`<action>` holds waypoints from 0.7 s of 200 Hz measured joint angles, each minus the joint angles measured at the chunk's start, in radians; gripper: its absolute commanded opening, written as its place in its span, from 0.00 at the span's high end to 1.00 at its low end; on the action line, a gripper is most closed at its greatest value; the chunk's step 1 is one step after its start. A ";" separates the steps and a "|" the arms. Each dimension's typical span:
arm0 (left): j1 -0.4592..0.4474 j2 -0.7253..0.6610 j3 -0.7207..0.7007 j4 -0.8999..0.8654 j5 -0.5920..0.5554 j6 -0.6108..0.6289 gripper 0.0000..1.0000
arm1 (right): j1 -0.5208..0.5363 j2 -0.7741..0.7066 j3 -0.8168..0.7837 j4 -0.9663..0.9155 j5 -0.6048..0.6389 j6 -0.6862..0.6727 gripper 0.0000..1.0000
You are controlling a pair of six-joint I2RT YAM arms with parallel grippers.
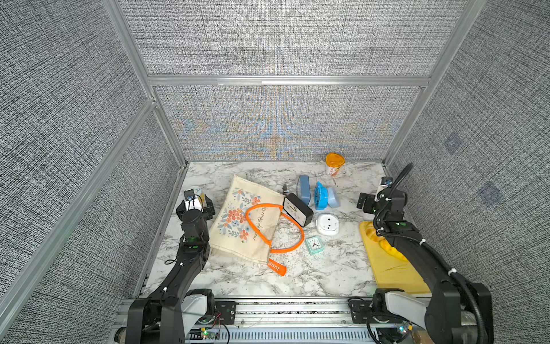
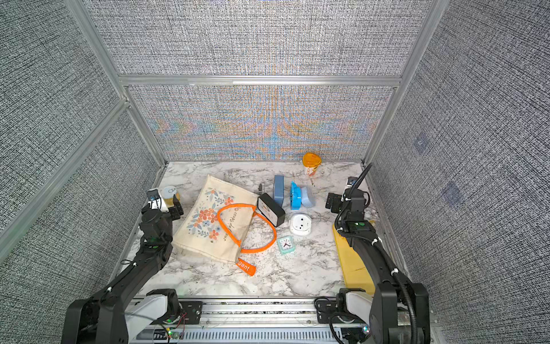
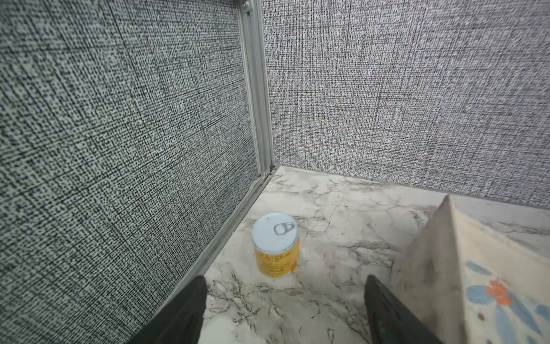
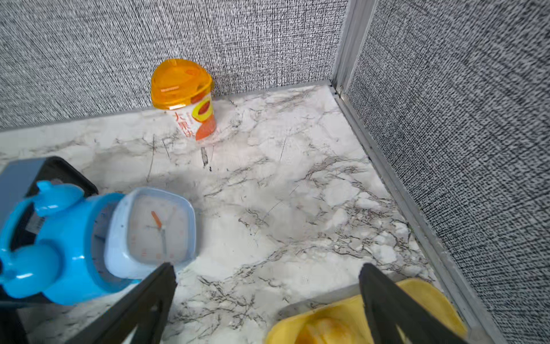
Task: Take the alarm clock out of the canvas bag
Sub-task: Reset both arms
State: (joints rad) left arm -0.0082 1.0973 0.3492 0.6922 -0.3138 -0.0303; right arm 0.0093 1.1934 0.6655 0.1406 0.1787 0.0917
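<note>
The cream canvas bag [image 1: 238,220] with a flower print and orange handles [image 1: 293,247] lies flat left of centre, and shows in both top views [image 2: 205,220]. A black alarm clock [image 1: 297,210] stands tilted right at the bag's mouth, against the handles [image 2: 270,210]. I cannot tell whether its base rests on the fabric. My left gripper [image 1: 196,204] hovers by the bag's far left corner [image 3: 491,268], open and empty [image 3: 285,286]. My right gripper [image 1: 367,202] hangs at the right, open and empty [image 4: 267,268], apart from the bag.
Other clocks stand right of the bag: grey-blue [image 1: 303,190], bright blue [image 1: 320,196], light blue [image 4: 157,229], white round [image 1: 327,225], small teal [image 1: 314,245]. A yellow can [image 3: 275,244] stands by the left wall, an orange-lidded cup [image 1: 335,163] at the back, a yellow tray [image 1: 390,274] under my right arm.
</note>
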 measured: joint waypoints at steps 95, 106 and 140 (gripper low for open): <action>0.011 0.254 0.002 0.293 0.140 0.024 0.01 | -0.014 0.197 -0.225 0.460 -0.022 -0.053 0.01; 0.010 0.226 -0.010 0.285 0.163 0.031 0.01 | -0.021 0.227 -0.233 0.502 -0.022 -0.052 0.01; 0.011 0.190 -0.042 0.269 0.205 0.050 0.01 | -0.025 0.313 -0.259 0.605 -0.034 -0.053 0.01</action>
State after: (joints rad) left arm 0.0025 1.2869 0.3073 0.9611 -0.1089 0.0193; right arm -0.0158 1.5063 0.4068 0.7452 0.1448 0.0391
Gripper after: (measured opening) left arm 0.991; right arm 0.990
